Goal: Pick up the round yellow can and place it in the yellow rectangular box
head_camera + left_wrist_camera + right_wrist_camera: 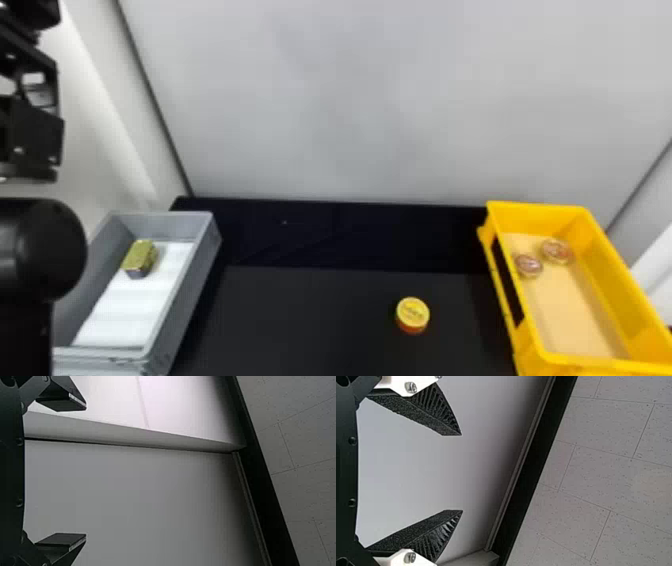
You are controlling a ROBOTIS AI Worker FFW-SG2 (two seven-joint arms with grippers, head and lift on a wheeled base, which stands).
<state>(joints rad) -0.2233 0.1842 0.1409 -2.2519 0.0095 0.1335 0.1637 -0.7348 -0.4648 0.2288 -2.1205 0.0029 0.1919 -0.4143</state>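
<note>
Left arm (35,240): at the head view's left edge, beside the grey box; probably parked there to leave you the middle free.
Left claw (85,471): fingers spread, nothing between them, facing the wall; it looks idle, so you likely won't need it.
Grey box (182,295): holds a boxy gold-green tin (140,257) on a white liner; perhaps your place for angular tins.
Round yellow can (413,315): alone on the black surface (300,320), between the boxes but nearer the yellow one, likely set out so you can grip it from any side. It looks short and round, standing flat, with a bright yellow lid, darker marks on top and an orange-red side beneath.
Yellow box (597,265): to the can's right, your target; two round tins, one left (528,265) and one right (557,251), sit close together towards its far end, which suggests round ones go here and leaves you room nearer.
Right claw (461,472): fingers spread and empty, facing the wall, presumably ready for your pick.
</note>
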